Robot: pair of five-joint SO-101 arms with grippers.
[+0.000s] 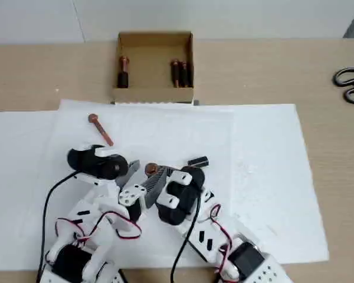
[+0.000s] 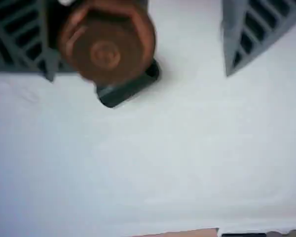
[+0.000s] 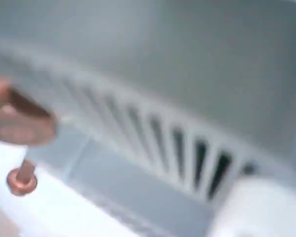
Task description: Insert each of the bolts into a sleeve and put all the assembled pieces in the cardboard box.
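A copper bolt (image 1: 150,169) is lifted off the paper, gripped in my right gripper (image 1: 154,177), which is shut on its shank. Its head (image 2: 106,44) faces the left wrist camera. My left gripper (image 1: 138,174) is right beside it and open, its fingers (image 2: 256,34) spread wide with the bolt head near one of them. A black sleeve (image 1: 197,161) lies on the paper just beyond the bolt (image 2: 128,89). Another bolt (image 1: 100,128) lies loose to the far left (image 3: 22,180). The cardboard box (image 1: 155,94) at the back holds assembled pieces (image 1: 123,72) (image 1: 182,73).
White paper (image 1: 259,165) covers the middle of the wooden table, with open room on its right half. Scissors (image 1: 351,84) lie at the far right edge. Both arms' cables trail near the front edge.
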